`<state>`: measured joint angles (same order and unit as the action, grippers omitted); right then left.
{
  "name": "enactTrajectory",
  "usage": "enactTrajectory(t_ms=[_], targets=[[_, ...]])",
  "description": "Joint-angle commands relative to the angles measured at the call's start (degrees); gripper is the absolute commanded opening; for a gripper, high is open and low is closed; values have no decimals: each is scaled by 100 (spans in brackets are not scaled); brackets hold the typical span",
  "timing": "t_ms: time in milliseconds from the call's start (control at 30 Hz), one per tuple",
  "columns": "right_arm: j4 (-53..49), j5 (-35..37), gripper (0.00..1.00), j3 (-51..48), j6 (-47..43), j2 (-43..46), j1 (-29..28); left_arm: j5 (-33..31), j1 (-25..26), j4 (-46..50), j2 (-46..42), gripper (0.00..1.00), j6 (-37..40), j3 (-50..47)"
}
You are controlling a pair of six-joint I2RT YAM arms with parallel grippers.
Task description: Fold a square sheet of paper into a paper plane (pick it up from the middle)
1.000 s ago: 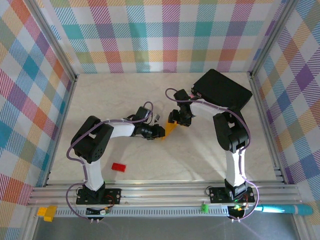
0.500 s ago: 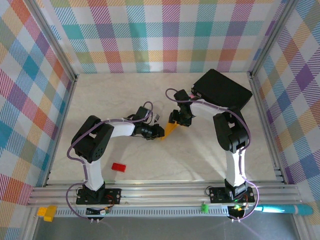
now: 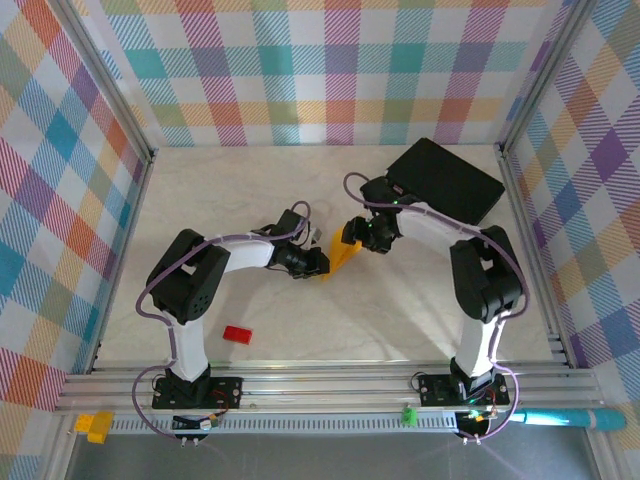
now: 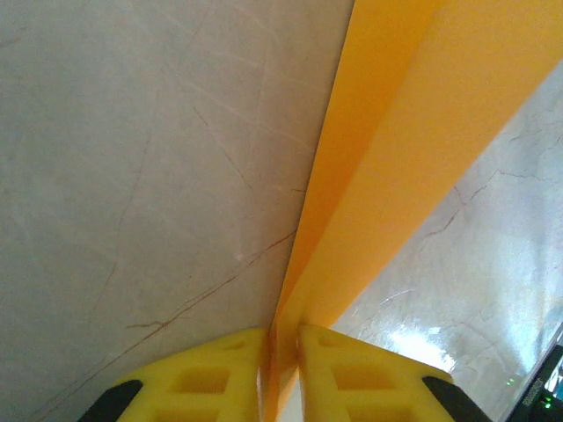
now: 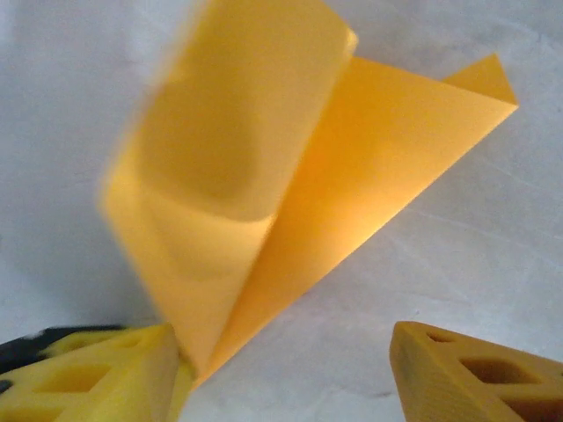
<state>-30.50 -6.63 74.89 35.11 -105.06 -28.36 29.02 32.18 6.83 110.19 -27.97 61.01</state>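
Observation:
The orange-yellow paper (image 3: pixel 343 257), folded into a narrow creased shape, lies between the two arms at the table's middle. My left gripper (image 3: pixel 322 265) is shut on its near end; in the left wrist view the folded paper (image 4: pixel 396 149) runs up and away from between the yellow fingertips (image 4: pixel 220 369). My right gripper (image 3: pixel 356 238) stands open at the paper's far end. In the right wrist view the paper (image 5: pixel 290 211) rises as a creased wedge with a loose, blurred flap, touching the left finger (image 5: pixel 97 369), while the right finger (image 5: pixel 475 369) is well apart.
A black box (image 3: pixel 443 181) sits at the back right, just behind the right arm. A small red block (image 3: pixel 237 334) lies near the front left. Checked walls close in the table on three sides.
The right arm has swung right and its gripper has shifted slightly back from the paper. The paper's far end has lifted a little. The left gripper has held its place.

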Motion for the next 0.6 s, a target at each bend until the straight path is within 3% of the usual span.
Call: enactTrajectory(t_ms=[0,267,567], targets=[[285,-561,62,-231,-18,329,-6,-589,174,504,496,18,216,-116],[1069,-1330,43,-233,175,102,-255,-608,183,521,521,17,222,-116],[1110,-1217,29,160,420,-442,-364,-616,183,530,521,17,230,-114]])
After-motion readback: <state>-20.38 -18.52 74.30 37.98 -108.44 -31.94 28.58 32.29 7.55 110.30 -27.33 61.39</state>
